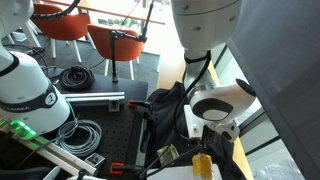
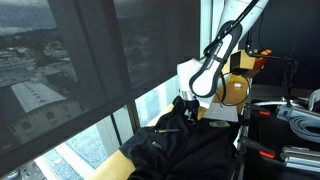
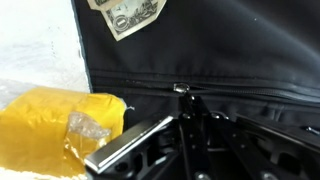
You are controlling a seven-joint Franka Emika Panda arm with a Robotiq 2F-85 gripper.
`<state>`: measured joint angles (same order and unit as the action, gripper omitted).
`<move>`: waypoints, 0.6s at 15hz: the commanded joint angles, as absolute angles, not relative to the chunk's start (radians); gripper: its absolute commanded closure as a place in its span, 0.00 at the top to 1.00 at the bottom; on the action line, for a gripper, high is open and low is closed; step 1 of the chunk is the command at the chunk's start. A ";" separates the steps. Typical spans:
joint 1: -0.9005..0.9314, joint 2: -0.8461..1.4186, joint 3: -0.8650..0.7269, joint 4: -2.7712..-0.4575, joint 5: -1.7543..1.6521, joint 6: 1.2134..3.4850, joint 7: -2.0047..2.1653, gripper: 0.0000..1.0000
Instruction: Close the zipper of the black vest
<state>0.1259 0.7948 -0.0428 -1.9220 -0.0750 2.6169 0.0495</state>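
The black vest (image 2: 185, 150) lies spread on the table, and it also shows in an exterior view (image 1: 165, 105). In the wrist view its zipper line (image 3: 250, 92) runs across the frame, with the small metal zipper pull (image 3: 181, 88) at the middle. My gripper (image 3: 184, 100) points down onto the vest, its dark fingers drawn together with their tips at the pull. It shows in both exterior views (image 1: 203, 135) (image 2: 188, 108), low over the vest's edge. The fabric right of the pull looks joined. Left of the pull I cannot tell.
A yellow padded object (image 3: 50, 120) lies beside the vest, touching its edge, and also shows in an exterior view (image 1: 203, 165). A dollar bill (image 3: 128, 15) lies on the vest. A silver bar (image 3: 125, 145) crosses below. Cables (image 1: 75, 75) and orange chairs (image 1: 110, 40) are behind.
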 commanded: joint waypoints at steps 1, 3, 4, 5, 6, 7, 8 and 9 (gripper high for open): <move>0.144 0.790 -0.059 -1.930 -0.099 2.630 0.078 0.02; 0.151 0.785 -0.062 -1.932 -0.104 2.627 0.081 0.02; 0.154 0.783 -0.063 -1.933 -0.106 2.626 0.082 0.02; 0.161 0.782 -0.064 -1.932 -0.111 2.624 0.084 0.02; 0.169 0.782 -0.067 -1.931 -0.118 2.623 0.087 0.02; 0.180 0.782 -0.069 -1.930 -0.128 2.621 0.093 0.02; 0.189 0.782 -0.071 -1.929 -0.135 2.620 0.098 0.02; 0.200 0.783 -0.073 -1.928 -0.144 2.619 0.104 0.02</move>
